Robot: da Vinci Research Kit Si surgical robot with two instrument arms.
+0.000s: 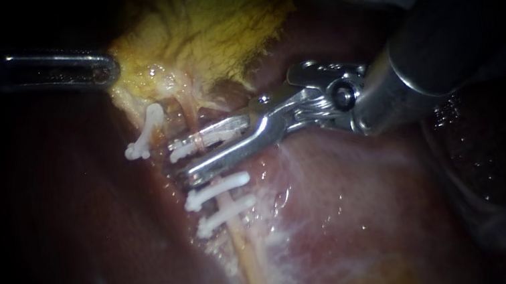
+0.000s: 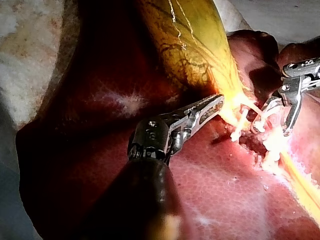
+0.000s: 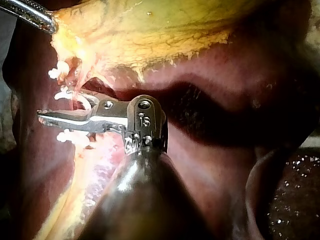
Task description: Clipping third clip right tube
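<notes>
Right instrument (image 1: 180, 163): jaws open with a moderate gap, straddling the right tube (image 1: 249, 258) from the side. New clip (image 1: 199, 146), white, lies along the upper jaw and crosses the tube; its legs are not closed. The tube is the pale yellow strand running over the liver (image 1: 357, 200) up to the gallbladder (image 1: 208, 27). Two clips (image 1: 217, 192) sit on it just on the near side of the jaws, side by side, slightly apart. Further back and left, a lone clip (image 1: 145, 135) is on the other tube. Farthest: left instrument (image 1: 109, 70), jaws closed on the gallbladder's yellow edge, tissue drawn toward the tip.
</notes>
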